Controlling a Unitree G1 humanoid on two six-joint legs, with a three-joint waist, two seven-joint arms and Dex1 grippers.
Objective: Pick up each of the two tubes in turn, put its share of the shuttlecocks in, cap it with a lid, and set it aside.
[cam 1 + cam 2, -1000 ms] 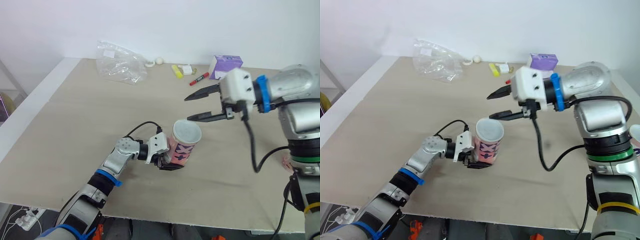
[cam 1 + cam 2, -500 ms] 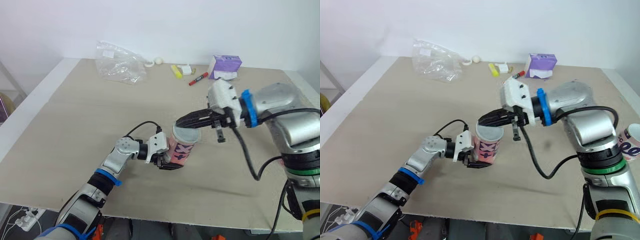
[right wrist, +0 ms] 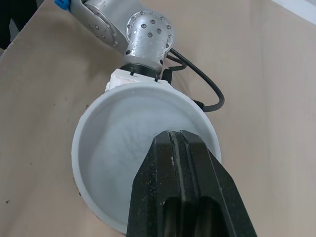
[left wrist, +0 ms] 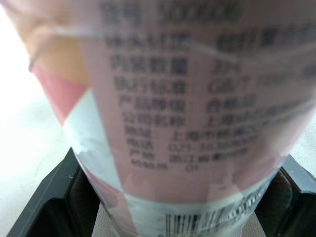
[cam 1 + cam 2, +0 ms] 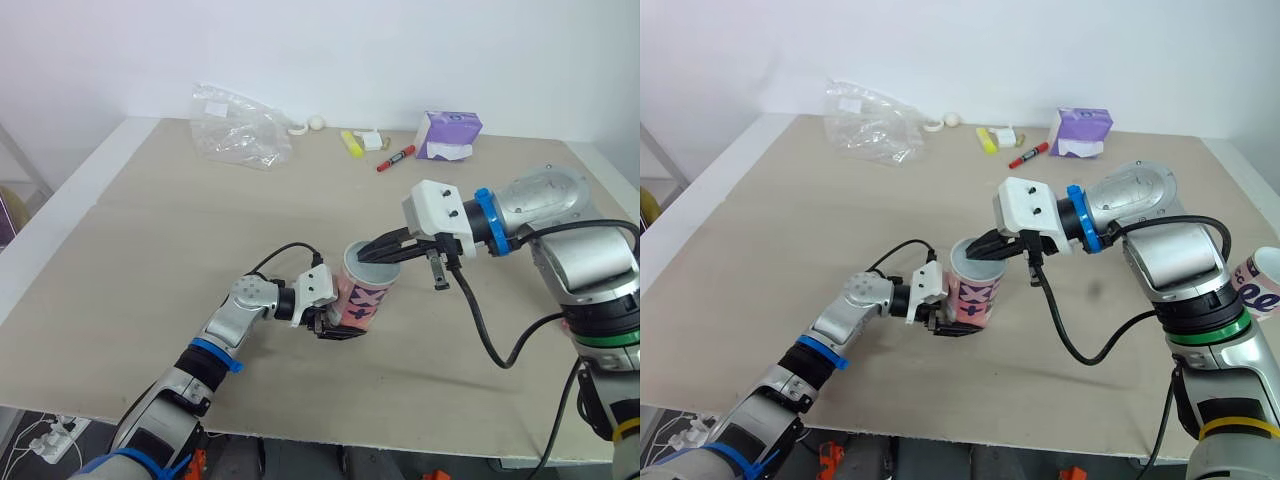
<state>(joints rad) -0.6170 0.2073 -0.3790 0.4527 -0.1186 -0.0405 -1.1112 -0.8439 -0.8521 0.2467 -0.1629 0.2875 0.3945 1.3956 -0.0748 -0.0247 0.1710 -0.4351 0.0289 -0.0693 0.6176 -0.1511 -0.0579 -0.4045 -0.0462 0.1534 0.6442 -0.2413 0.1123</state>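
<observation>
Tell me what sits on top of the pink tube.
A white lid caps the tube; the right gripper, shut, rests its tips on it. The lid hides the contents.

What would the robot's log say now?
left end effector: holding tube | right end effector: shut, tips at tube's top | tube: upright

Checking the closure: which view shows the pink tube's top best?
Right wrist view: it looks straight down on the tube's round white top, the shut right gripper over it. The eye views show it slanted, partly behind that gripper. The left wrist view shows the printed side in the left gripper.
</observation>
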